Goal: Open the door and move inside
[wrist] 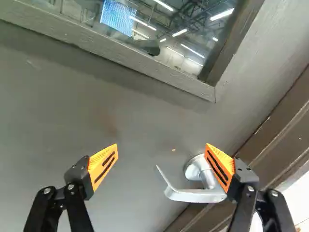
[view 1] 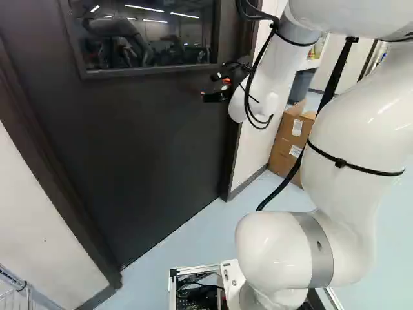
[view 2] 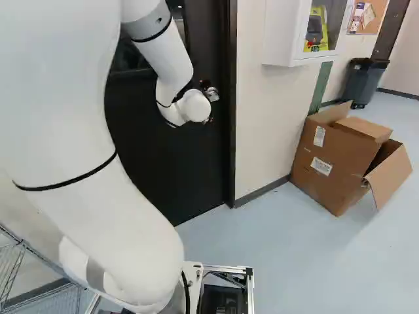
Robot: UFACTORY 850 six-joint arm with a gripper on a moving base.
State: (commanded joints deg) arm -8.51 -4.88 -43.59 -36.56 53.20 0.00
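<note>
Fingers stand wide apart before a closed door, lever handle near one, window above, doorframe and cardboard boxes rightward.

Base views behind arm, wrist close, sharing door

Noted open-flapped cardboard boxes on the floor beside the off-white wall, a white cabinet mounted on that wall, a dark bin and pinboard farther back, a wire rack at left of both base views.
</note>
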